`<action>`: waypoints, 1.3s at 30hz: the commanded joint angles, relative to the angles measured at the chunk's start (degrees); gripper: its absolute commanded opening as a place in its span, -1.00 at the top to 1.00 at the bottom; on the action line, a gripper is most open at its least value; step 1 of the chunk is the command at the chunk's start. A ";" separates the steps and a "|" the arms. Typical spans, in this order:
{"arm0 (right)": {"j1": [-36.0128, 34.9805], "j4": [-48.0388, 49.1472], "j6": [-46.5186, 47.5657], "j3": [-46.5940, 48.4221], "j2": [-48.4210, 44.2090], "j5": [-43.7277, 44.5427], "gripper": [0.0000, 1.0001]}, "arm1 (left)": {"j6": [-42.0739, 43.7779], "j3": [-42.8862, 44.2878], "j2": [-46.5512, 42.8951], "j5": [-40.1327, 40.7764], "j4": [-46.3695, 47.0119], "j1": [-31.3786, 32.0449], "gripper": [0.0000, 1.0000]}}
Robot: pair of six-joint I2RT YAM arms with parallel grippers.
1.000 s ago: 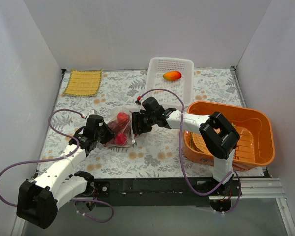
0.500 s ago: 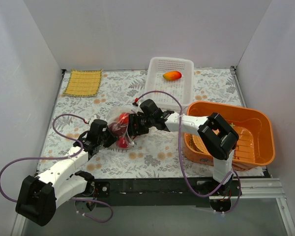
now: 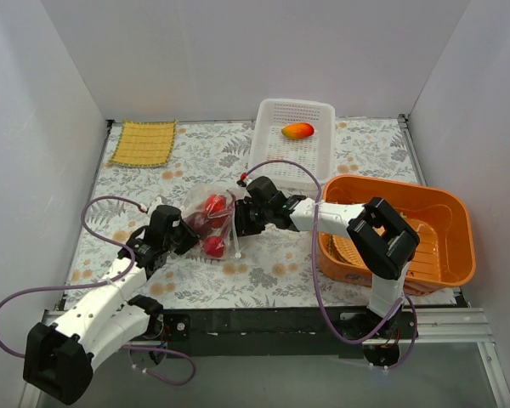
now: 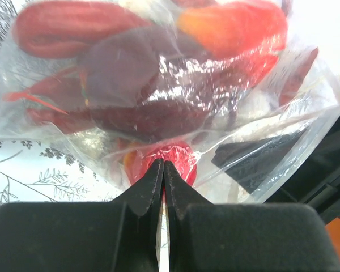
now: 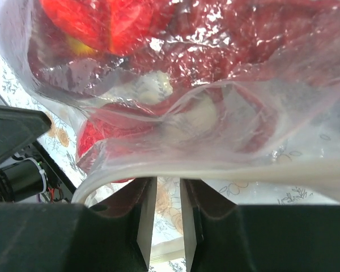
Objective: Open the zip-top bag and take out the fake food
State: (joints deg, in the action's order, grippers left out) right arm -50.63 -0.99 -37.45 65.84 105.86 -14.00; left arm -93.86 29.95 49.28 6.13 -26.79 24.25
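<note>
The clear zip-top bag (image 3: 206,197) lies on the flowered table between my grippers, with red fake food (image 3: 213,205) inside. My left gripper (image 3: 185,232) is shut on nothing, just over the bag's left side (image 4: 163,165). In the left wrist view the bag (image 4: 306,113) holds a dark red piece (image 4: 130,68) and an orange-red fruit (image 4: 232,25). My right gripper (image 3: 240,218) is at the bag's right end. Its jaws (image 5: 168,180) stand a little apart, and the bag's thick zip rim (image 5: 226,170) lies across their tips. An orange-yellow mango (image 3: 297,131) lies in the white basket (image 3: 268,110).
An orange basin (image 3: 459,212) stands at the right with a woven mat (image 3: 342,245) inside, close beside the right arm. A yellow woven cloth (image 3: 143,143) lies at the back left. White walls close in the table on three sides.
The bag stayed in about the same place. My right gripper barely moved. My left gripper stayed shut, empty, by the bag.
</note>
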 commanded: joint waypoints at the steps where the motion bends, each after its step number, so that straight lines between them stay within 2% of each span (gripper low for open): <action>1: 0.18 1.08 0.63 1.66 -0.49 -0.76 0.41 | -1.67 -1.03 0.29 -2.52 -0.55 1.41 1.00; 6: 0.18 2.66 -0.78 1.92 1.88 -3.66 0.32 | -3.17 -4.20 1.34 -2.36 1.73 2.73 1.00; 13: -0.34 5.39 -1.39 0.95 1.01 -5.42 -0.05 | -4.48 -8.94 4.51 -0.07 7.09 3.43 1.00; 19: -1.48 7.32 -1.66 0.69 1.10 -6.48 -0.28 | -5.28 -11.49 6.62 0.29 11.49 3.96 1.00; 34: -6.67 1.79 4.67 5.70 4.53 -5.95 -0.50 | -5.01 -12.55 8.73 -0.95 16.59 4.66 1.00; 39: -7.11 1.35 4.84 6.84 7.07 -7.70 -0.50 | -5.36 -12.20 9.00 -0.60 16.77 4.93 1.00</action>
State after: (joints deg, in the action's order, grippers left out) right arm -55.68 0.86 -34.09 69.84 110.32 -18.35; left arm -98.83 17.72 57.80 5.17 -12.21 28.45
